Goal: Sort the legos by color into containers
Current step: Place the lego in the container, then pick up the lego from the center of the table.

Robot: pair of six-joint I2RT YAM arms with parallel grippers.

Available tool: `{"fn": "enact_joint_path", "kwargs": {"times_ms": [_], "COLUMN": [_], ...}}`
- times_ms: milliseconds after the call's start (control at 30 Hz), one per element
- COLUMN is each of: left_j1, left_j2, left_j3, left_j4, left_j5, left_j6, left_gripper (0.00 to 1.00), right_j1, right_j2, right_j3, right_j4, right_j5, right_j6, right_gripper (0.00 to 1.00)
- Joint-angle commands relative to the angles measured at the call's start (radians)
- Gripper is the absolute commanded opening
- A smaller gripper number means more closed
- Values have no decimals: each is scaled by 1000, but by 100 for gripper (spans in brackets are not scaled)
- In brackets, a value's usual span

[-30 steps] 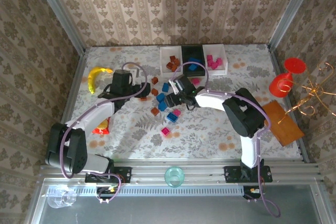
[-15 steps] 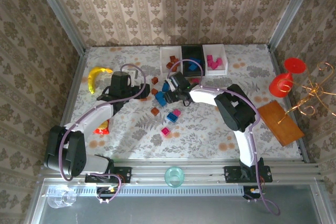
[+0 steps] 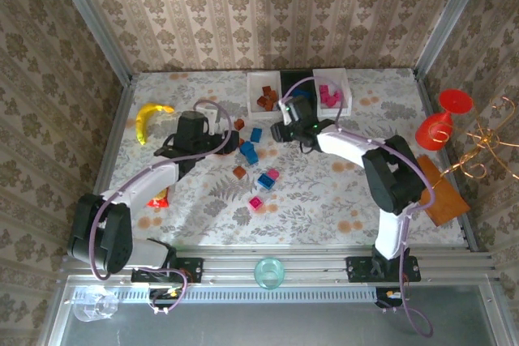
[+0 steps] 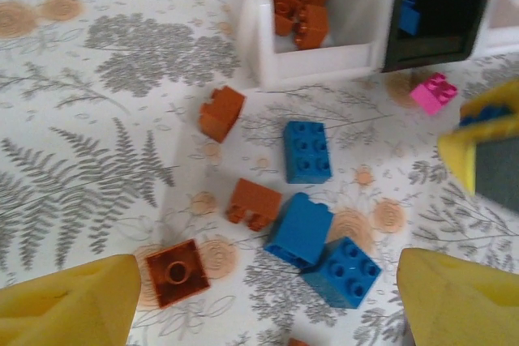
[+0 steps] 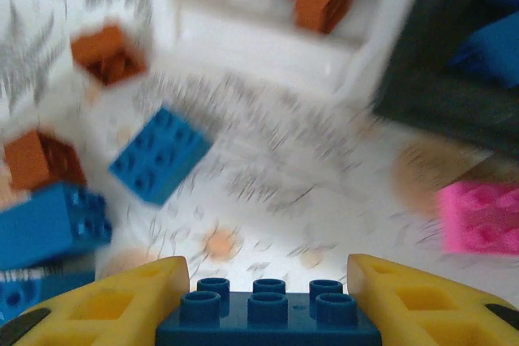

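My right gripper (image 3: 284, 129) is shut on a blue lego (image 5: 268, 313) and hovers just in front of the black container (image 3: 293, 80). That black container (image 5: 454, 62) holds blue bricks. To its left is a white container (image 4: 296, 6) with brown bricks, and to its right a white one (image 3: 332, 91) with pink bricks. My left gripper (image 4: 268, 313) is open above loose legos: a flat brown one (image 4: 177, 271), another brown one (image 4: 254, 202) and two touching blue ones (image 4: 302, 228). Another blue one (image 4: 306, 151) and a pink one (image 4: 432, 92) lie farther back.
A yellow banana (image 3: 150, 115) lies at the far left and an orange packet (image 3: 158, 194) under the left arm. At the right are a red goblet (image 3: 438, 123), a wire stand (image 3: 478, 143) and a brown board (image 3: 434, 188). More loose bricks (image 3: 256, 202) lie mid-table.
My right gripper has lifted a blue lego from the loose cluster and carried it back and right toward the black container. The left gripper has shifted slightly right.
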Motion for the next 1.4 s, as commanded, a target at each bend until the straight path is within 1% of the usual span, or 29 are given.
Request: {"fn": "enact_joint_path", "kwargs": {"times_ms": [0,33,200,333,500,600,700,767,833,1000,1067,1167,1267,1367], "left_j1": [-17,-48,-75,-90,-97,-99,-100,-99,-98,-84,-73,-58,-45,-32], "left_j2": [-6,-2,21,27,21,20,22,26,30,17,5,-20,-37,-48], "left_j3": [17,21,38,45,48,47,45,44,40,13,-2,-26,-51,-67], "left_j4": [49,53,55,55,49,45,38,35,39,60,70,94,130,134], "left_j5": [30,33,38,41,41,42,42,35,33,17,15,15,26,43], "left_j6": [-27,-27,-27,-30,-30,-27,-22,-17,-12,-4,-5,-15,-36,-60], "left_gripper": [84,84,84,84,84,84,85,85,86,89,90,92,94,96], "right_j1": [-60,-77,-126,-149,-167,-171,-171,-168,-163,-125,-94,-53,-26,-5], "right_j2": [7,26,174,322,482,532,509,450,373,113,2,-144,-262,-351], "right_j3": [55,81,265,473,747,869,901,846,755,436,305,151,24,-78], "right_j4": [34,37,-1,-77,-196,-255,-284,-271,-244,-161,-139,-138,-152,-173], "right_j5": [19,24,42,84,132,128,104,87,71,45,58,109,123,124], "right_j6": [86,106,151,152,114,88,62,53,48,13,-14,-35,-38,-22], "right_gripper": [47,47,48,49,54,62,72,78,81,89,93,97,100,100]}}
